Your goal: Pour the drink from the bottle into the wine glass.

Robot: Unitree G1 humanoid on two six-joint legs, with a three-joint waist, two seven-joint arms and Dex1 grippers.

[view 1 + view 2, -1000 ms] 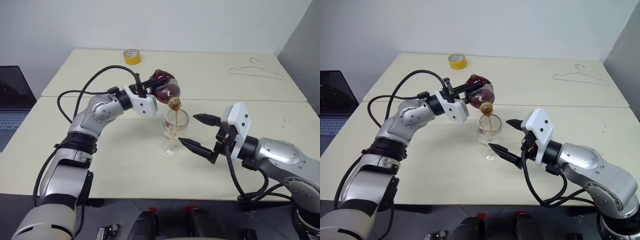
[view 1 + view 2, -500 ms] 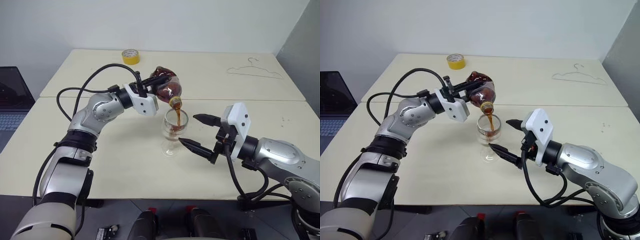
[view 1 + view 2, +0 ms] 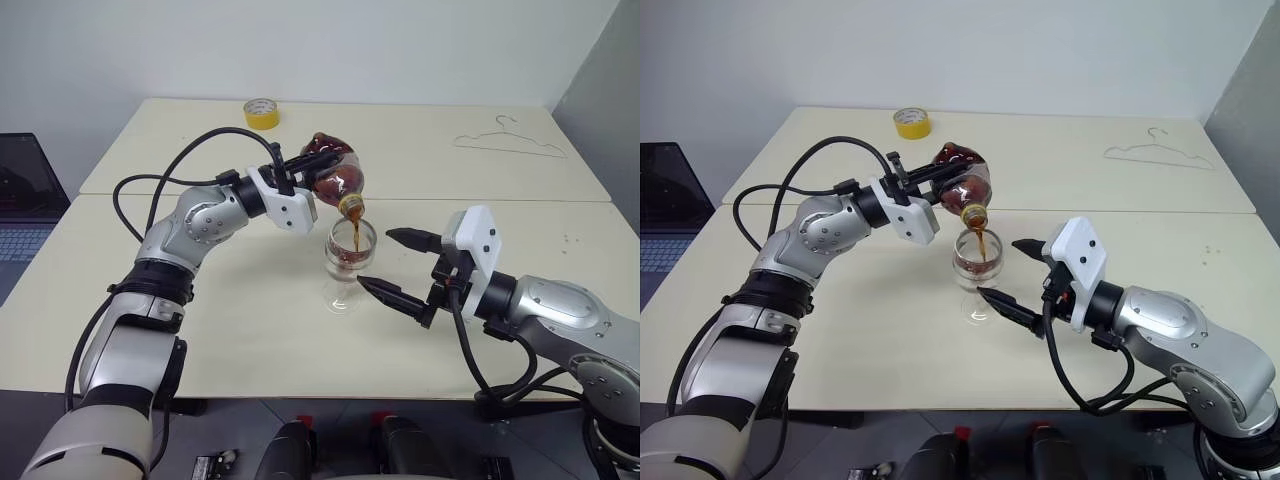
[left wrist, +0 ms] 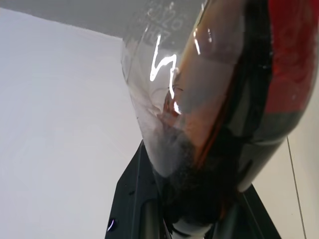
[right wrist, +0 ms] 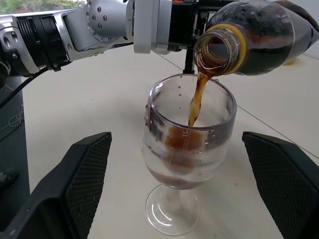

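My left gripper (image 3: 316,166) is shut on the bottle (image 3: 336,176), which it holds tipped on its side over the table. The bottle's open mouth, with a yellow ring, hangs just above the rim of the wine glass (image 3: 347,263). A thin stream of the dark brown drink (image 5: 197,102) runs from the mouth into the bowl, where some has pooled. The glass stands upright on its foot. My right gripper (image 3: 377,258) is open beside the glass, one black finger (image 5: 79,184) on each side, and touches nothing.
A yellow tape roll (image 3: 263,112) lies at the far edge of the table, a wire hanger (image 3: 510,140) at the far right. A laptop (image 3: 25,200) sits off the left side. A seam (image 3: 150,193) crosses the tabletop behind the glass.
The stream keeps running and the level of drink in the glass has risen a little. Both arms have held their places.
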